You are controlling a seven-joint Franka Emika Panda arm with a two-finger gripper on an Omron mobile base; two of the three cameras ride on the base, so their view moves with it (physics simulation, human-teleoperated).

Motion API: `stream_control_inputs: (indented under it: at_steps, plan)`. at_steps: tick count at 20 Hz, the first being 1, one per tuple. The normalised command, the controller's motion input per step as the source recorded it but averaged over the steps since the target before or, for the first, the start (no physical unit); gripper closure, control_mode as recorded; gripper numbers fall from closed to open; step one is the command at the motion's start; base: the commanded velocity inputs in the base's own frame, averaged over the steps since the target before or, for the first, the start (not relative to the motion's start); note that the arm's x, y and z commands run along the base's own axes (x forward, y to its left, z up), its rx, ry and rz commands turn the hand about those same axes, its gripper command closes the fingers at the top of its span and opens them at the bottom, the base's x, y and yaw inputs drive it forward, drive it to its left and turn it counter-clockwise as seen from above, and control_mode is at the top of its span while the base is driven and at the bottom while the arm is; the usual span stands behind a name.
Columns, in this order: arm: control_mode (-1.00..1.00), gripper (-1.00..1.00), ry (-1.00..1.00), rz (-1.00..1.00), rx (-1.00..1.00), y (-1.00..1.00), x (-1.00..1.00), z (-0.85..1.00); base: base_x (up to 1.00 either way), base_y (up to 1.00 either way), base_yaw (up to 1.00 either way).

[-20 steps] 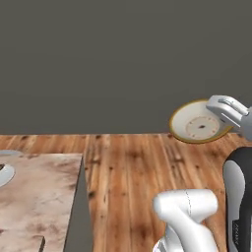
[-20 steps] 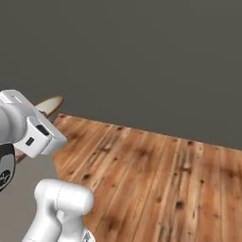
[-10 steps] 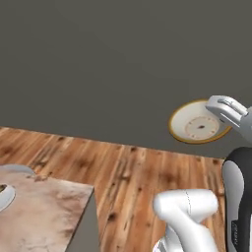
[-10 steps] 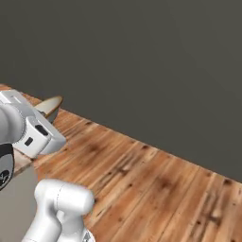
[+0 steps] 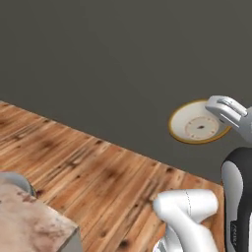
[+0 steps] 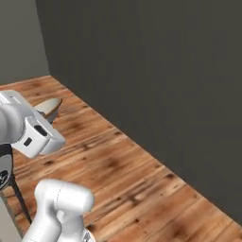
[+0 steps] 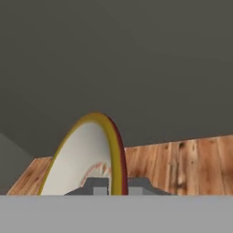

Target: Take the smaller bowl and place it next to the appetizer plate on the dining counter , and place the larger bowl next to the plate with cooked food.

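I am seeing the gripper (image 7: 111,185) pinching the rim of a bowl: in the hand view its two dark fingertips (image 7: 95,185) are sitting tight on either side of the brown-gold edge, with the jaws drawn in as far as the rim allows. The held piece is the larger bowl (image 5: 197,125), a shallow cream dish showing a ring of faint marks and a dark centre spot in the left base view. It is hanging in the air, tipped nearly on edge, with its inner face turned toward the left base camera and the white hand gripping its right side. In the right base view the same bowl (image 6: 47,108) is appearing edge-on, just behind the white wrist block. Beneath the raised arm I am looking at a wooden plank floor (image 5: 98,182), and behind it a plain dark grey wall (image 5: 108,64). At the lower left of the left base view, a corner of a marbled stone counter (image 5: 29,224) is showing, well apart from the bowl.
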Motion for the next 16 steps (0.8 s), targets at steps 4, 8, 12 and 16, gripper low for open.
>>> stream_control_inputs:
  at_steps: [4,8,12,16]
  plan:
    - [1.00,1.00,0.00,0.00,0.00,0.00,0.00,0.00,1.00,-0.36,0.61]
    - [1.00,1.00,0.00,0.00,0.00,0.00,0.00,0.00,1.00,-0.26,0.67]
    - [1.00,1.00,0.00,0.00,0.00,0.00,0.00,0.00,1.00,-0.11,0.72]
    - [1.00,1.00,0.00,0.00,0.00,0.00,0.00,0.00,0.98,-0.11,0.77]
